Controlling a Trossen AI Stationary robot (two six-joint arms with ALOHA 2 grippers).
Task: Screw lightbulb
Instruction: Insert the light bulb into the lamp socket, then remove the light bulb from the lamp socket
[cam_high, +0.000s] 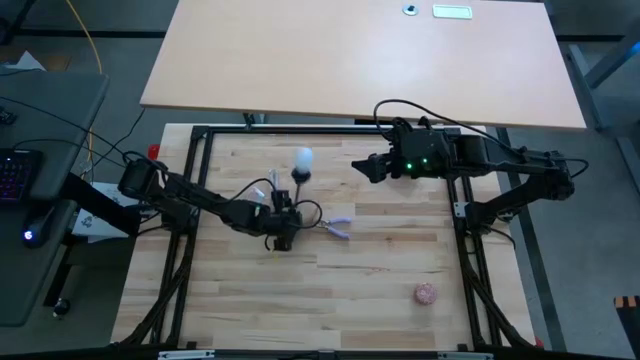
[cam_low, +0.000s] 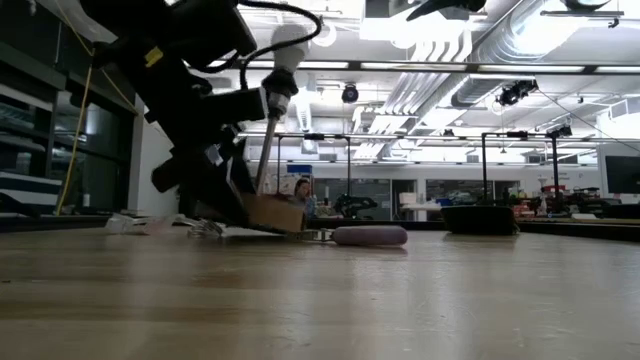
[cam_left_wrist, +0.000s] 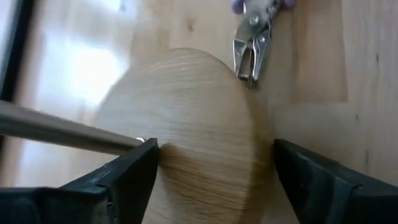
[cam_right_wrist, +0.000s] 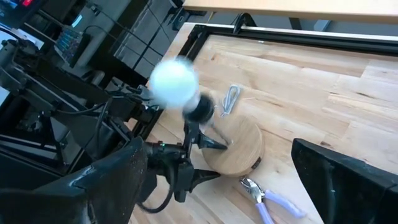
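Lightbulb (cam_right_wrist: 174, 82) seated in black socket (cam_right_wrist: 200, 109) atop thin stem, well clear of right gripper (cam_high: 362, 168), spread wide, idle. Left gripper (cam_left_wrist: 214, 168) spread astride wooden disc (cam_left_wrist: 193, 130), opening, probably to let go of lamp base. Pliers (cam_high: 337, 227) just beside disc.

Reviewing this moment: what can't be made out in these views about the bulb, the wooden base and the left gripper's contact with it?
- Lightbulb: blurred in the right wrist view, tiny from above; how deep it sits in the socket is unclear.
- Wooden disc: left wrist view cuts off its lower part; contact with the left gripper fingers is uncertain.
- Low view: the left arm partly hides the disc.
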